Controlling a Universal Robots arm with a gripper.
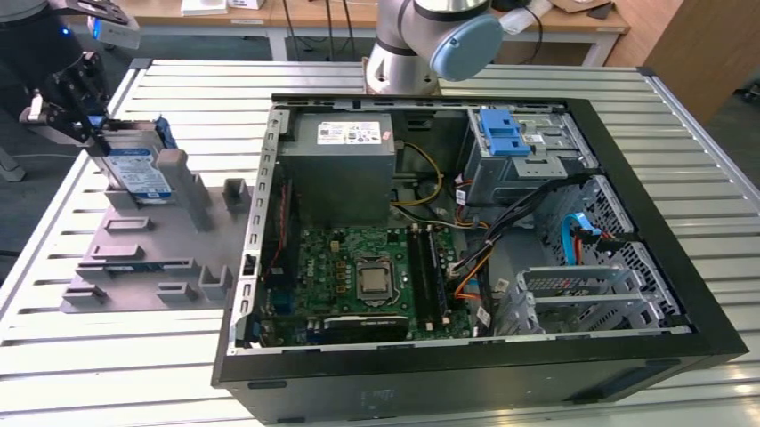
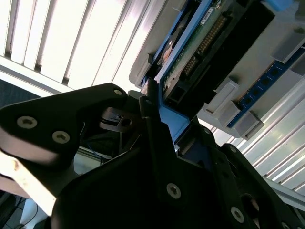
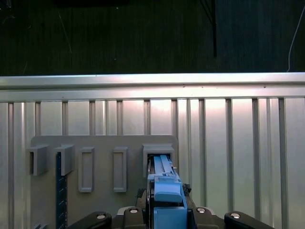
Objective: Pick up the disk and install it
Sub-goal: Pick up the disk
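The disk (image 1: 131,171) is a silver drive with a white-and-blue label and a blue frame. It stands on edge in a slot of the grey holder (image 1: 142,258) at the exterior view's left. My black gripper (image 1: 100,132) sits at its upper end, shut on it. In the second wrist view the black fingers (image 2: 157,143) clamp the blue frame, with the disk's green circuit board (image 2: 202,45) beyond them. In the first wrist view the blue frame of the disk (image 3: 164,183) runs from my gripper (image 3: 164,210) into a slot of the holder (image 3: 102,143).
The open computer case (image 1: 665,294) lies at the exterior view's right. Inside are a grey power-supply box (image 1: 344,173), a green motherboard (image 1: 356,276) and a drive cage with a blue latch (image 1: 511,133). The arm's base (image 1: 410,44) stands behind it on the slatted table (image 1: 119,374).
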